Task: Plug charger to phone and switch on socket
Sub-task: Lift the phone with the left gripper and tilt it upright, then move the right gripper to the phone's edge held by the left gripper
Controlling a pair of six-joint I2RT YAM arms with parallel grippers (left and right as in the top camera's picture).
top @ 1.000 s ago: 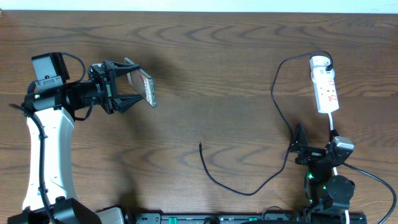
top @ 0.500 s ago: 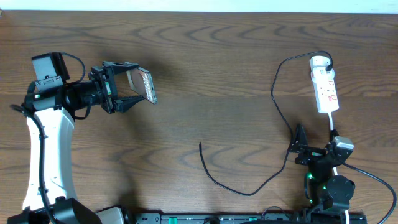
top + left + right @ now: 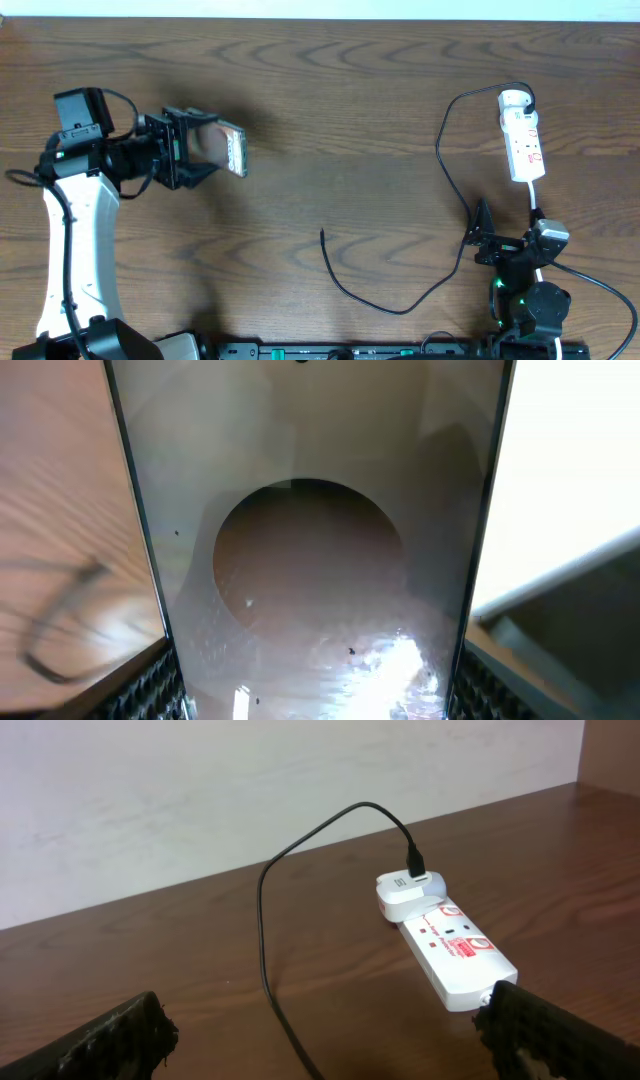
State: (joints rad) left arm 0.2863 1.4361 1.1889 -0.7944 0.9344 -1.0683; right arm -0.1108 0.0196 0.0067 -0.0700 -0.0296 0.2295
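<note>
The phone [image 3: 233, 150] sits clamped edge to edge in the left end effector [image 3: 208, 146], raised off the bench [image 3: 330, 120] and tilted. In the left wrist view its glossy face [image 3: 310, 560] fills the space straight ahead, with the ribbed pads [image 3: 150, 685] pressing on its two long sides. A round dark reflection shows on the glass. No lettering can be read on it.

The charger [image 3: 440, 150] runs as a thin black cable from its free plug tip [image 3: 322, 234], which lies on the bench well off to the right of the left end effector. It loops past the right end effector [image 3: 483, 238] and rises to the white adapter [image 3: 405, 892].

The right end effector [image 3: 325, 1020] is spread wide and holds nothing. The cable passes between and ahead of its fingers.

The socket [image 3: 455, 950] lies ahead of it and slightly right, the adapter plugged in at its far end. The red markings on it are too small to read.
</note>
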